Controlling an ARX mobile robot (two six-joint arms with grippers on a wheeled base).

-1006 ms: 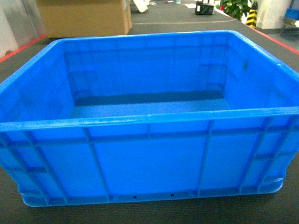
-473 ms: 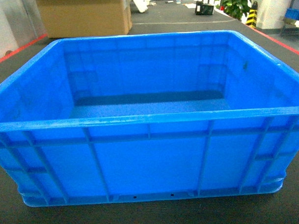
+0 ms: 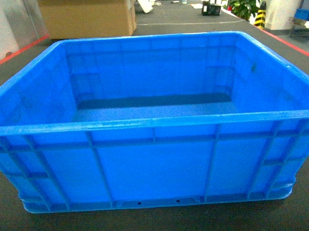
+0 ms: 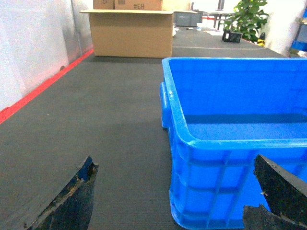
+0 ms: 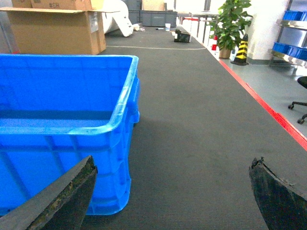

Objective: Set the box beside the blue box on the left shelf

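No change from a second ago in head view: box [image 3: 154,125] sits in the same place on the dark floor [image 3: 158,222], near wall facing me, filling most of the frame.

Edges: thick rim all round, ribbed near wall, faint grid floor inside. Open floor on both sides of it; red line [image 4: 38,88] runs along the left, another [image 5: 268,110] along the right.

Left wrist view: my left gripper [image 4: 175,201] is spread wide, holding nothing, near-left corner of box between its fingers. Carton [image 4: 132,32] far left.

Right wrist view: right gripper [image 5: 177,196] also wide open and empty, near-right box corner by its left finger [image 5: 57,201]. Plant [image 5: 230,26] far right, blue bins on a rack [image 5: 290,48]. Head view shows neither gripper.
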